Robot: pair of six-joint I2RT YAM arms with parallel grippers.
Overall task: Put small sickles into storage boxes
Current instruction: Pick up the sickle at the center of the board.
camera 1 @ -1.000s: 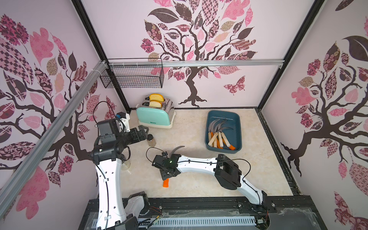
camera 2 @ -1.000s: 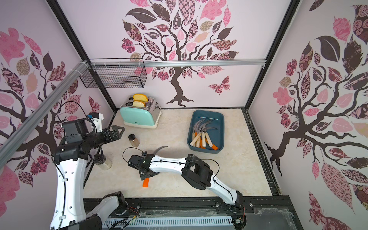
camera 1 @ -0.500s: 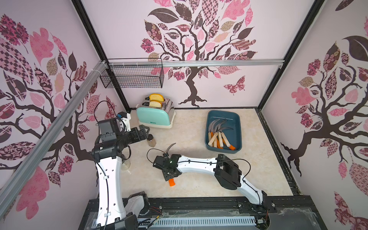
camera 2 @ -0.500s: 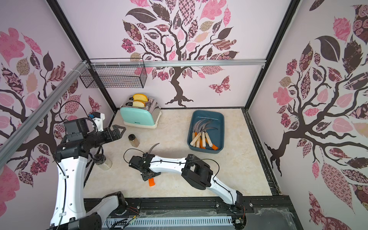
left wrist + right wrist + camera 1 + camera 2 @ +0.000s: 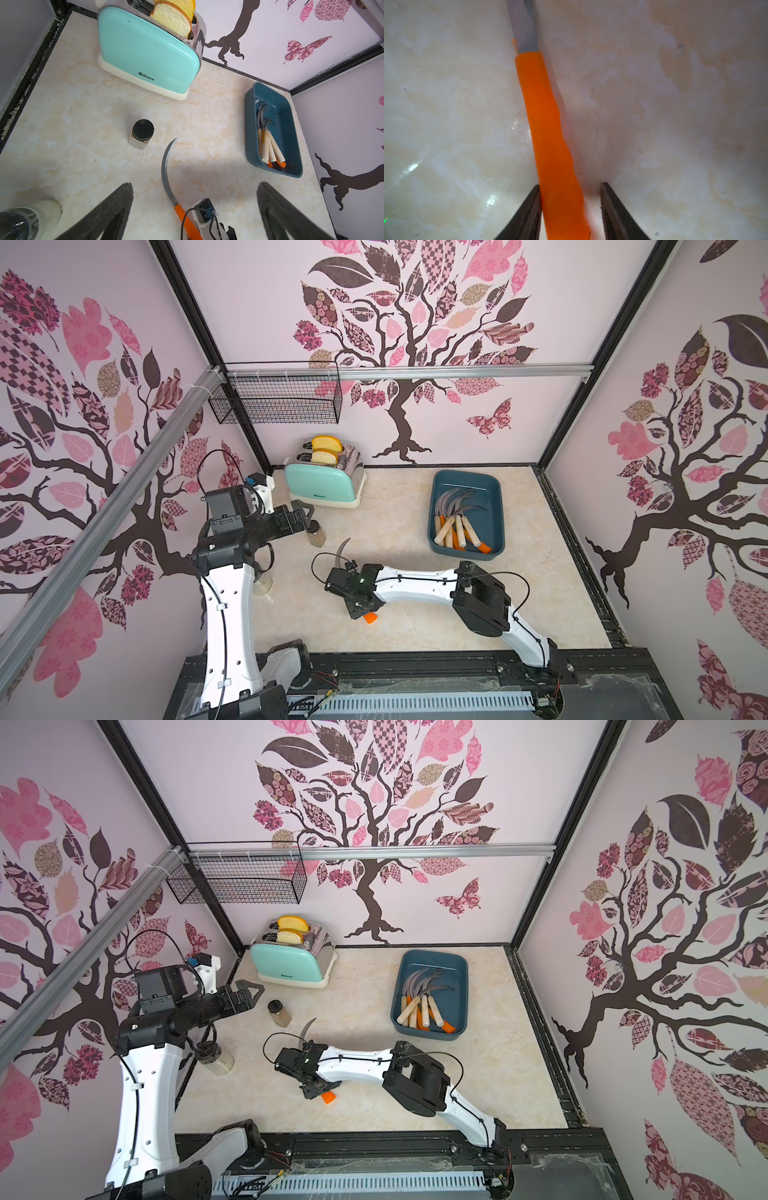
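One loose sickle [image 5: 164, 166] on the counter [image 5: 407, 506], others in the far-right tray [image 5: 492, 493]
Right hand [image 5: 570, 185] straddles its smooth orange handle, not pinching (gap on one side); left hand [image 5: 195, 184] spread wide. Teal plastic tray: four wooden-handled sickles [image 5: 459, 526], at least two orange.

Left arm [image 5: 224, 605]: upright, forearm level; left gripper [image 5: 304, 509] jaws spread wide. Right arm [image 5: 415, 585]: stretched low and sideways; right gripper [image 5: 570, 185] pointing down, jaws narrowly parted.
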